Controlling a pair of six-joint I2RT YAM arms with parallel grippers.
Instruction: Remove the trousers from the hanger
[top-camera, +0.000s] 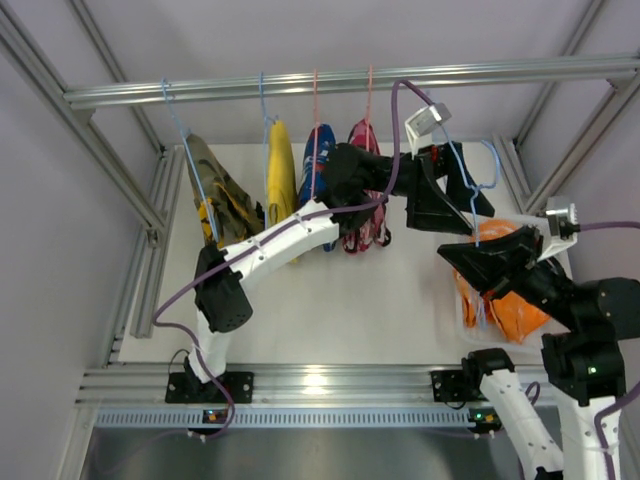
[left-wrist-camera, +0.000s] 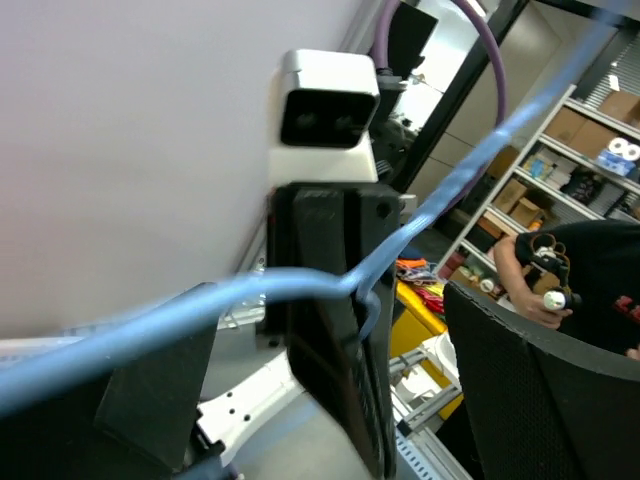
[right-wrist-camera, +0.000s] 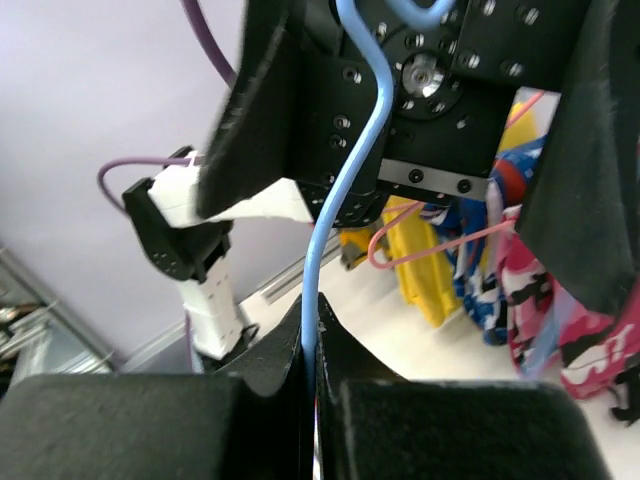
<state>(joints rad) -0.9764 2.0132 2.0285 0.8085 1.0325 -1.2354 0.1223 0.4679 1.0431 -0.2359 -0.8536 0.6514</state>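
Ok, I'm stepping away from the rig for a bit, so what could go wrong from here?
The right gripper alone pinches the thin hanger wire; it could swivel or slip. The wire also runs between the left gripper's open fingers, so either arm moving off could snag it.

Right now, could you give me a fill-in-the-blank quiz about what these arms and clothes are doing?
1. The right tool is shut on a wire hanger coloured ___.
2. The left tool stands ___ around that wire.
3. The number of garments hanging from the rail is ___.
Missing words: blue; open; four.
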